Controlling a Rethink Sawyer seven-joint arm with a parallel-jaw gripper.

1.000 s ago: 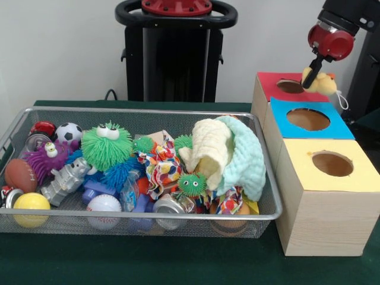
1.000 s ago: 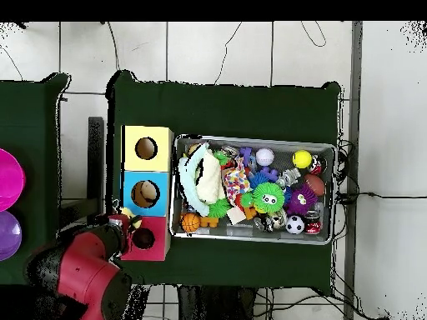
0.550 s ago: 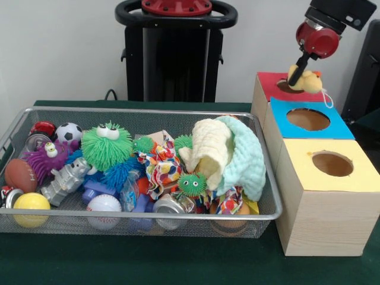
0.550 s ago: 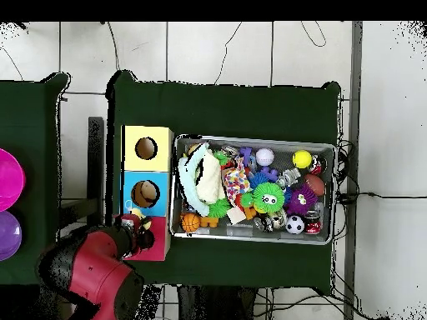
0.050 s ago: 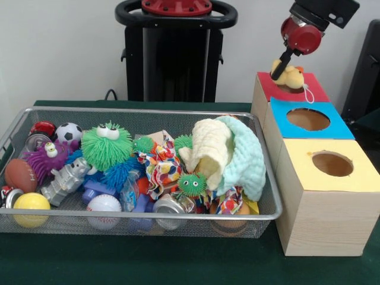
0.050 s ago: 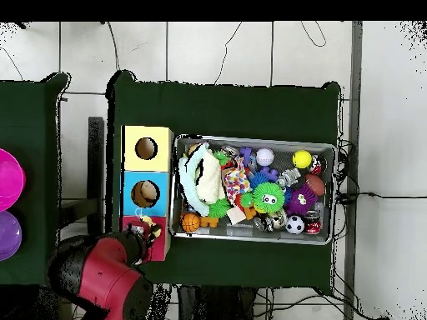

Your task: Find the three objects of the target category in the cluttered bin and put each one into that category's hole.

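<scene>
On the green tabletop [image 5: 178,264], the wire bin [image 5: 119,222] on the left keeps its jumble of toys for searching, while at the far right the gripper [image 5: 278,70] pinches a yellow plush toy [image 5: 289,76] just over the red box [image 5: 268,89], apparently lining it up with that hole.

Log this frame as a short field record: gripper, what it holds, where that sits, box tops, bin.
gripper: black gripper, shut on yellow plush duck
held item: yellow plush duck
position: over the red-topped wooden box, covering its hole
other boxes: blue-topped box, yellow-topped box, holes uncovered
bin: wire mesh basket, full of toys and cloths
</scene>
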